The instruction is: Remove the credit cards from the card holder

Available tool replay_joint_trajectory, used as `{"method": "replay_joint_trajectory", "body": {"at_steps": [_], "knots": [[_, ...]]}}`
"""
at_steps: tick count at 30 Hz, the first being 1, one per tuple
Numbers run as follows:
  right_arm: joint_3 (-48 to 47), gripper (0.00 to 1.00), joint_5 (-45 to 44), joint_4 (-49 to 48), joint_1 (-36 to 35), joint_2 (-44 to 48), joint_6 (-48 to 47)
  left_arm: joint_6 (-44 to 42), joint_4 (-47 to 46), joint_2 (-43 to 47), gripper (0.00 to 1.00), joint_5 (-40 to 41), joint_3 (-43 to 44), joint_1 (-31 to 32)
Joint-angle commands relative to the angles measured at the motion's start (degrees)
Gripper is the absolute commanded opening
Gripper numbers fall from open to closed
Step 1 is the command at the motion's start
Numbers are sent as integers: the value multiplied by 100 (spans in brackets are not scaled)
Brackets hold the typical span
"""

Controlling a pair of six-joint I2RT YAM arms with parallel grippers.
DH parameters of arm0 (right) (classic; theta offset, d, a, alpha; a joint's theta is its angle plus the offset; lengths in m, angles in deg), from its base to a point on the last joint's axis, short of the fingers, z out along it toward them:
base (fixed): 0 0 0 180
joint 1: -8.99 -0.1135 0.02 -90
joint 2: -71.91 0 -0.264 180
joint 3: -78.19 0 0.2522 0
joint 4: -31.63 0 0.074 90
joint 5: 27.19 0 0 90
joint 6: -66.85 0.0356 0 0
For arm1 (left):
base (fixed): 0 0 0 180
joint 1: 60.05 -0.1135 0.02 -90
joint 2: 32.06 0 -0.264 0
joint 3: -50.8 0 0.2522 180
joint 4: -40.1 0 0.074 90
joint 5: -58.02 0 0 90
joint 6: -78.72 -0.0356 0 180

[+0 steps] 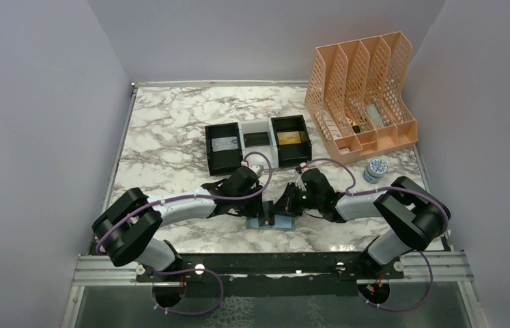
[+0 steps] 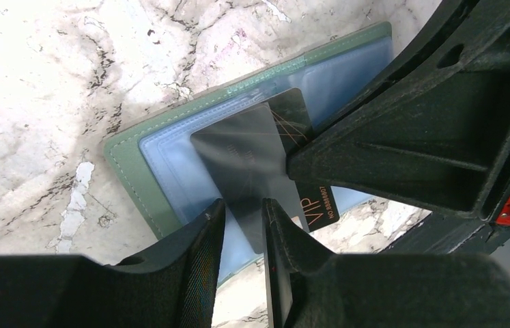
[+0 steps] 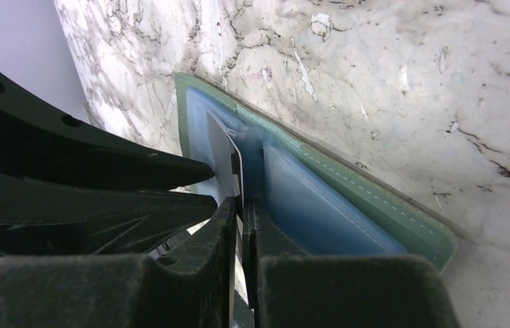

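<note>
The sage-green card holder point(image 2: 129, 178) lies open on the marble, its pale blue pockets facing up; it also shows in the top view point(image 1: 255, 224) and the right wrist view point(image 3: 375, 205). A dark credit card point(image 2: 238, 164) with gold "VIP" print sticks partway out of a pocket. My right gripper point(image 3: 242, 203) is shut on this card's edge point(image 3: 228, 160); its fingers point(image 2: 375, 150) cross the card. My left gripper point(image 2: 242, 208) is narrowly open, its fingertips either side of the card's near corner above the holder. Both grippers meet over the holder, the left point(image 1: 260, 208) and the right point(image 1: 285, 208).
A black-and-white three-compartment tray point(image 1: 211, 164) stands behind the grippers, with a grey card point(image 1: 226, 145) and a gold card point(image 1: 291, 138) in it. An orange file rack point(image 1: 361, 96) stands at the back right. A small round tin point(image 1: 375, 169) sits beside it.
</note>
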Motion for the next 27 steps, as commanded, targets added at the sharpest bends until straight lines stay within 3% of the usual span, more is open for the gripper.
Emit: {"method": "replay_joint_trajectory", "body": {"at_steps": [1,5,9,13,27], "knots": [[196,6,153,-20,134,124,-98,-52,414,35,30,399,-132,17],[267,7,277,-76,190,126,-114,-55,418,2,29,401,-81,12],[278,19,342,-51,208,88,-110,-85,430,-37,28,393,-35,13],[261,22,377,-89,216,100,-101,-96,431,-52,26,358,-21,13],[380,4,540,-339,243,295,-109,-148,538,-35,24,435,-34,18]]}}
